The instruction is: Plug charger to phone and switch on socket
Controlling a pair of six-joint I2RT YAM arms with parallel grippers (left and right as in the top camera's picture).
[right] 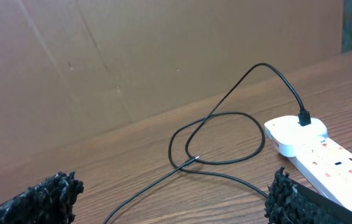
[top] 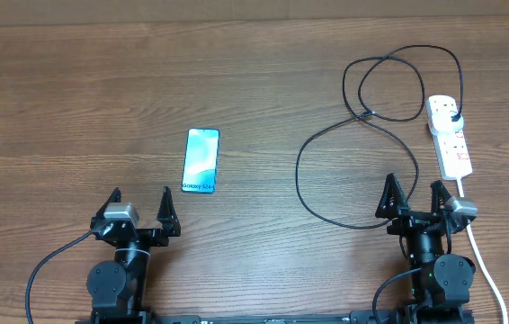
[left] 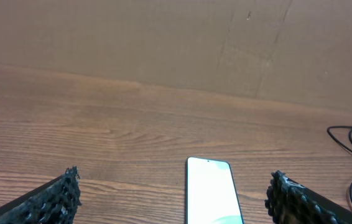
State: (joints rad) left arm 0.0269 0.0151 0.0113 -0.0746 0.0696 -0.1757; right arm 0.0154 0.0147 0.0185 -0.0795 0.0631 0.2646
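Observation:
The phone (top: 200, 161) lies flat on the wooden table, left of centre, with its light blue screen up; it also shows in the left wrist view (left: 212, 193). The white power strip (top: 450, 135) lies at the right, and shows in the right wrist view (right: 325, 155). The charger's white plug (top: 453, 113) sits in the strip's far end. Its thin black cable (top: 326, 135) loops over the table, and its connector tip (top: 369, 112) lies loose; the tip also shows in the right wrist view (right: 194, 158). My left gripper (top: 140, 209) is open and empty, near the phone's near end. My right gripper (top: 414, 198) is open and empty, beside the strip.
The strip's thick white cord (top: 484, 256) runs down past my right arm to the front edge. A brown cardboard wall (left: 176, 43) stands behind the table.

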